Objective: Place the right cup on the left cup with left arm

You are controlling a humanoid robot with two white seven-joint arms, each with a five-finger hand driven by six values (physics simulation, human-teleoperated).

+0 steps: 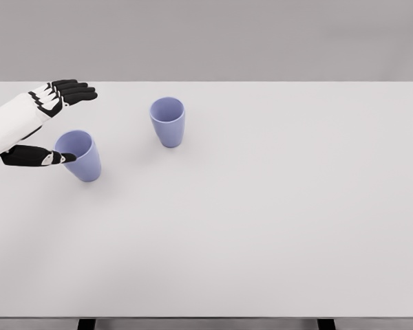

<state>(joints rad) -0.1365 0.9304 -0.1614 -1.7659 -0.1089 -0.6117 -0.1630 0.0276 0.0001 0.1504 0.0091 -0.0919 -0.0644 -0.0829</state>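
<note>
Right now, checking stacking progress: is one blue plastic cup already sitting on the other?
No, the right blue plastic cup stands apart on the white table, while the left blue cup stands beside the left hand.

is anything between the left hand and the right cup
Partly. The left cup stands just below the open left hand, thumb at its rim. From the fingertips to the right cup only bare table shows.

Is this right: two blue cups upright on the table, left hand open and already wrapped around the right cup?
Not quite. In the head view the left hand is open, but it is at the left cup, thumb by its rim, not around the right cup. Both blue cups do stand upright on the table, apart from each other.
</note>
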